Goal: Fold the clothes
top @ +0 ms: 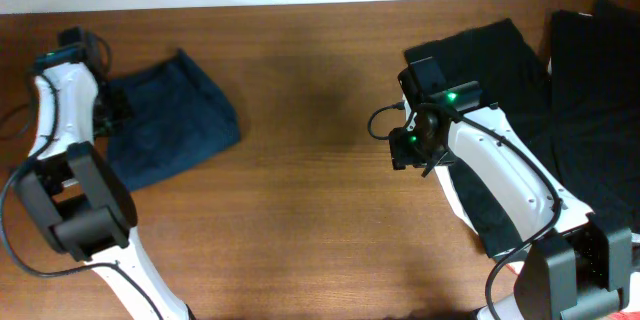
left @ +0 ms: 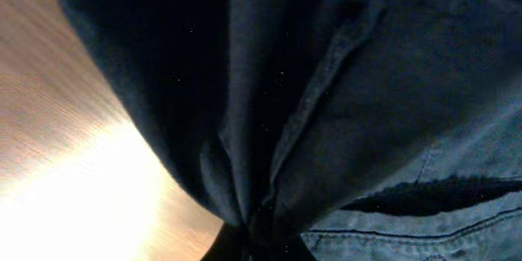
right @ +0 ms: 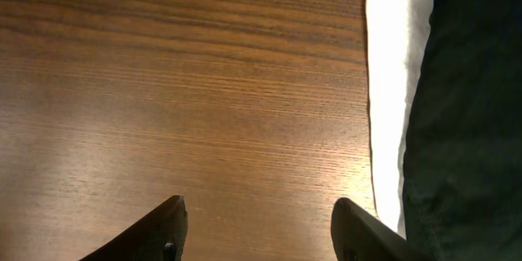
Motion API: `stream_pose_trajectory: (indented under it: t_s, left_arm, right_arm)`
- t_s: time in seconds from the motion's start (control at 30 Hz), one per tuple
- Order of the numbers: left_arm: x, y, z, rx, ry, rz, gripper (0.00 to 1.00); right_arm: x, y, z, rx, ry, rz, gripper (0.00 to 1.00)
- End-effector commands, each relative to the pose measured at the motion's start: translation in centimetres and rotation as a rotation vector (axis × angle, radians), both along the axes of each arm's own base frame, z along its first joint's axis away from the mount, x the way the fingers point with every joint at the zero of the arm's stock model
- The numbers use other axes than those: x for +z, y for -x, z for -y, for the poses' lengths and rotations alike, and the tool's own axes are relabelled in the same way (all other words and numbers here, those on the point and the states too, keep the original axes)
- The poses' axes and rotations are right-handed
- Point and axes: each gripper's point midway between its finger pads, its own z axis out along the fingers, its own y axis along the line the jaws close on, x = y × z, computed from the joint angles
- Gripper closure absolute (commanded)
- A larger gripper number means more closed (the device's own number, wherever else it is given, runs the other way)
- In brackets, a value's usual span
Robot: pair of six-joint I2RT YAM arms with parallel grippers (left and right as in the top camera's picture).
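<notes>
The navy shorts (top: 172, 120) lie folded at the table's (top: 300, 210) left end. The left gripper (top: 117, 110) is pinched narrow on a bunched fold of them, on the side nearest the table's left edge. The right gripper (right: 261, 232) hangs over bare wood toward the table's right end, its 2 fingers wide apart. The black clothes (right: 473, 130) lie just beside it, not touching.

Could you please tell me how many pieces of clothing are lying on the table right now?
3. The navy shorts lie at the left; a black garment lies right of centre; a second black garment lies at the far right edge. The black ones may hide more.
</notes>
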Motion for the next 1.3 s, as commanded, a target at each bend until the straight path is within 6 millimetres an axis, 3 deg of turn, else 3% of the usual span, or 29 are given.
stream_pose_trajectory:
  t_s: [0.0, 0.03, 0.07, 0.13, 0.17, 0.27, 0.33, 0.37, 0.43, 0.57, 0.67, 0.77, 0.87, 0.93, 1.03, 1.1, 1.27]
  left_arm:
    - [1.7, -0.5, -3.4, -0.02, -0.092, 0.036, 1.0]
    - [1.9, -0.8, -4.0, -0.014, -0.106, 0.057, 0.97]
    - [2.4, -1.3, -4.5, -0.008, -0.115, 0.082, 0.87]
    - [3.8, -2.3, -4.5, -0.009, -0.102, 0.133, 0.52]
    - [5.5, -3.7, -3.6, -0.024, -0.047, 0.2, 0.01]
    - [9.6, -7.2, 2.0, -0.14, 0.154, 0.363, 0.01]
    - [10.2, -8.8, 7.1, -0.238, 0.273, 0.408, 0.01]
    - [10.1, -9.4, 10.9, -0.304, 0.365, 0.414, 0.01]
    - [9.4, -9.7, 16.1, -0.392, 0.447, 0.393, 0.01]
    - [6.1, -8.7, 24.4, -0.533, 0.486, 0.3, 0.01]
    - [2.7, -7.9, 28.4, -0.603, 0.506, 0.251, 0.01]
    - [0.2, -7.1, 28.6, -0.596, 0.516, 0.203, 0.01]
    - [-3.8, -5.4, 27.0, -0.54, 0.513, 0.08, 0.01]
    - [-5.1, -4.3, 25.0, -0.481, 0.48, 0.006, 0.01]
    - [-6.0, -1.9, 18.7, -0.342, 0.268, -0.133, 0.01]
    - [-5.9, -1.1, 15.7, -0.28, 0.252, -0.158, 0.01]
    - [-5.8, 0.5, 11.2, -0.18, 0.233, -0.194, 0.01]
  right_arm:
    - [1.4, -0.4, 0.2, -0.018, -0.002, 0.045, 0.39]
    - [1.4, -0.4, 0.2, -0.018, -0.002, 0.044, 0.39]
    - [1.4, -0.4, 0.3, -0.018, -0.001, 0.041, 0.39]
    - [1.4, -0.2, 0.3, -0.017, 0.001, 0.036, 0.39]
    - [1.4, -0.2, 0.3, -0.017, 0.001, 0.035, 0.39]
    - [1.4, -0.2, 0.3, -0.018, 0.001, 0.036, 0.39]
    - [1.4, -0.2, 0.3, -0.018, 0.001, 0.035, 0.39]
    - [1.4, -0.2, 0.3, -0.018, 0.001, 0.035, 0.39]
    - [1.4, -0.2, 0.3, -0.018, 0.0, 0.035, 0.39]
    - [1.4, -0.2, 0.3, -0.017, -0.001, 0.034, 0.39]
    - [1.4, 0.1, 0.3, -0.017, 0.001, 0.023, 0.39]
    - [1.4, 0.1, 0.3, -0.017, 0.001, 0.023, 0.39]
    - [1.4, 0.1, 0.3, -0.017, 0.001, 0.022, 0.39]
    - [1.4, 0.1, 0.3, -0.017, 0.001, 0.022, 0.39]
    - [1.4, 0.1, 0.3, -0.017, 0.001, 0.022, 0.39]
    - [1.4, 0.1, 0.4, -0.017, 0.002, 0.02, 0.39]
    - [1.4, 0.2, 0.4, -0.017, 0.002, 0.019, 0.39]
